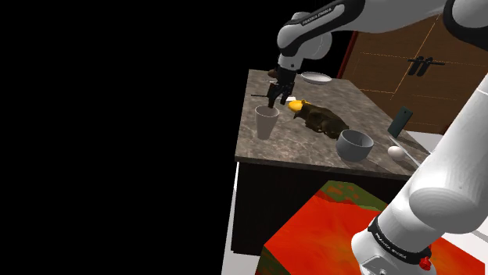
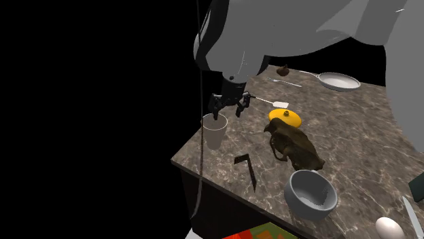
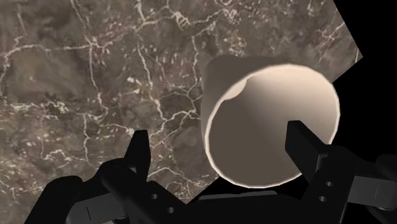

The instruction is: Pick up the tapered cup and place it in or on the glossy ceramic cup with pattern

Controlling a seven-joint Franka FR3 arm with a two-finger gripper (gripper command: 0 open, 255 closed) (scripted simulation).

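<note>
Near tabletop [image 2: 353, 136] corner, cup [image 2: 215, 131] upright, just under gripper [image 2: 227, 110], spread wide and gripping nothing. Looks light, stiff, thin-walled, likely slick; calls for a gentle pinch over the rim, one finger inside.

The marble counter [image 1: 306, 144] (brown, pale-veined) carries a tapered cup [image 1: 267, 123], pan [image 1: 317, 77] and egg [image 1: 396, 152].

Shoulder view: pincer [image 1: 275, 101] spread right over tapered cup [image 1: 267, 123], nothing betw; brown lump [image 1: 322, 119] at cup's 3 o'clock, grey bowl [image 1: 354, 145] at 4, desk [image 1: 352, 103] edge at 9
</note>
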